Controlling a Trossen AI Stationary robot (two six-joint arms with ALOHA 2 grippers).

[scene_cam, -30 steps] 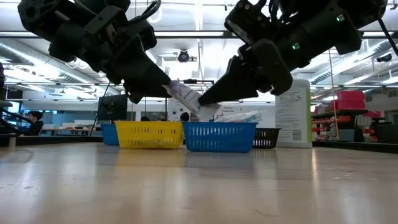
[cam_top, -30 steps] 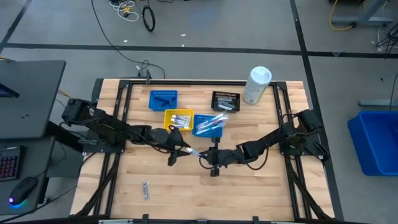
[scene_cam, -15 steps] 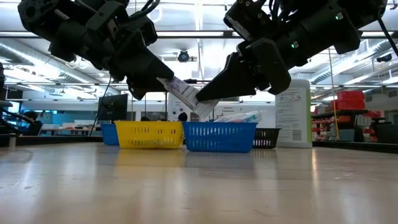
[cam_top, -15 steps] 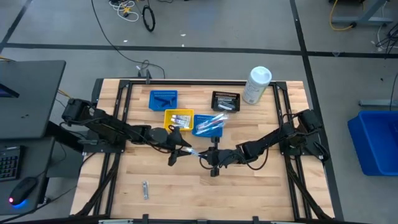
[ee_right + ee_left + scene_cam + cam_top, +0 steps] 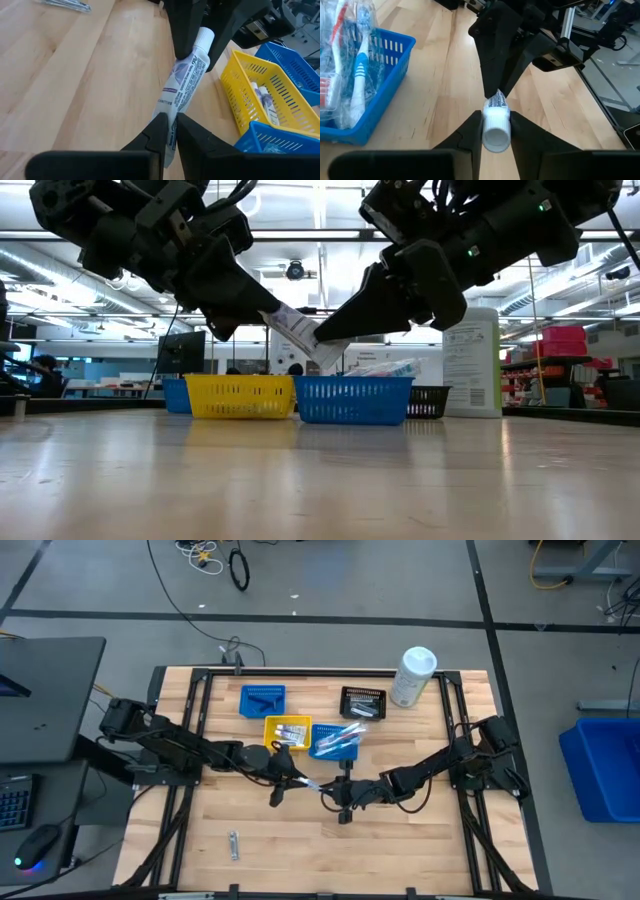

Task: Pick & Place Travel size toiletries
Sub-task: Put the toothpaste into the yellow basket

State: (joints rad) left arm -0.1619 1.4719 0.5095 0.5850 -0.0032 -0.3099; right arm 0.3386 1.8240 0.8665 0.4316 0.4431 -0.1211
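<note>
A pale wooden table (image 5: 400, 850) stands in a workshop with grey flooring, the two dark arms meeting over its middle. Between them a small white tube (image 5: 182, 80) with purple print hangs in the air above the wood, held at both ends. The left gripper (image 5: 496, 125) is clamped on the capped end, its fingers (image 5: 470, 131) tight against the round white cap. The right gripper (image 5: 168, 127) pinches the flat crimped tail, its fingers nearly touching. In the low view the tube (image 5: 298, 335) tilts, its tail lower. Just behind it sit a yellow bin (image 5: 286, 730) holding a few small tubes and a blue bin (image 5: 336, 740) full of toothbrushes. Farther back are a second blue bin (image 5: 263, 699), a black bin (image 5: 363, 702) and a large white canister (image 5: 413, 676). One small silvery item (image 5: 233, 845) lies alone near the table's front edge.
</note>
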